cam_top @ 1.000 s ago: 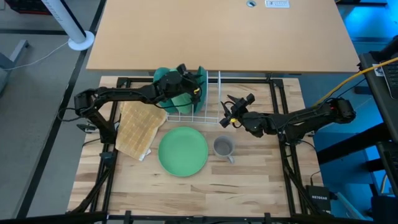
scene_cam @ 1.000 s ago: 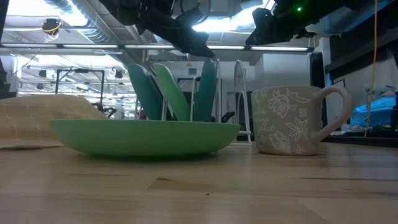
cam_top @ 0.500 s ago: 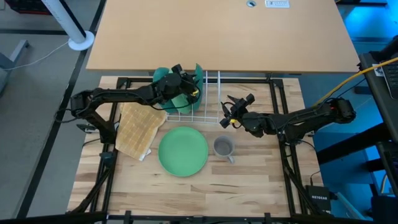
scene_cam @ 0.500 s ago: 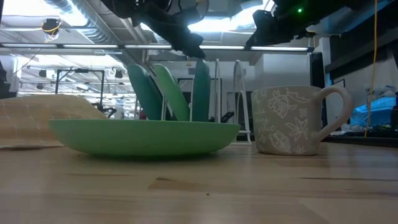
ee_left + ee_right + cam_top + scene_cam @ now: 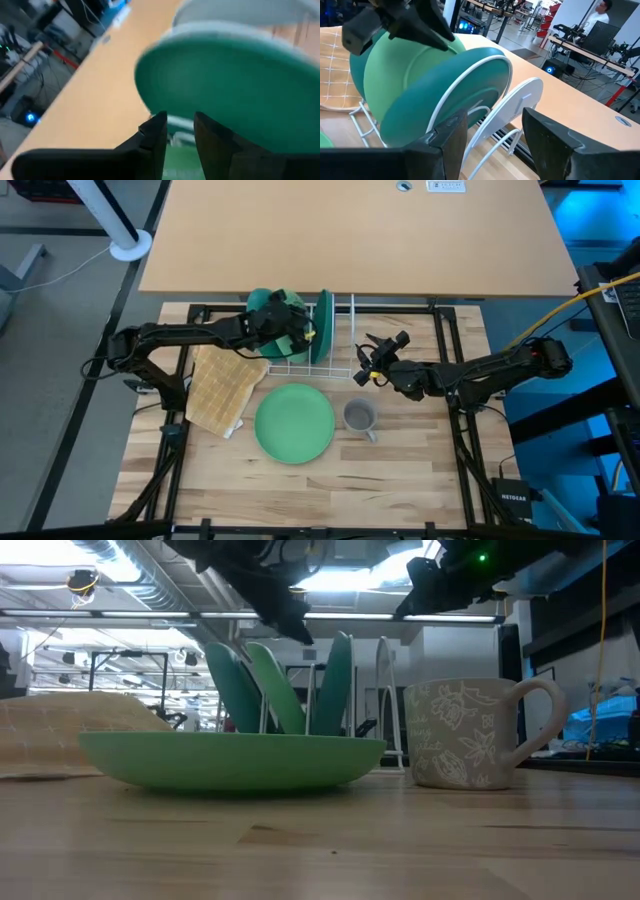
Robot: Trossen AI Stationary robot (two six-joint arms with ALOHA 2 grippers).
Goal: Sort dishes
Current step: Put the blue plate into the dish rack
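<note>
1. The left pincer (image 5: 297, 332) hovers at centre-top of the high view, over the white wire rack (image 5: 335, 363); its fingers (image 5: 155, 137) stand slightly apart, holding nothing.
2. Three round teal and green plates stand on edge in the rack; the dark teal upright plate (image 5: 324, 324) is rightmost, apparently free of the pincer.
3. A large light-green flat plate (image 5: 294, 422) lies on the wooden table (image 5: 400, 470) at lower centre, a grey patterned mug (image 5: 359, 417) just right of it.
4. The right pincer (image 5: 369, 360) waits beside the rack, fingers (image 5: 449, 137) spread apart.
5. A tan waffle cloth (image 5: 222, 386) lies left.
</note>
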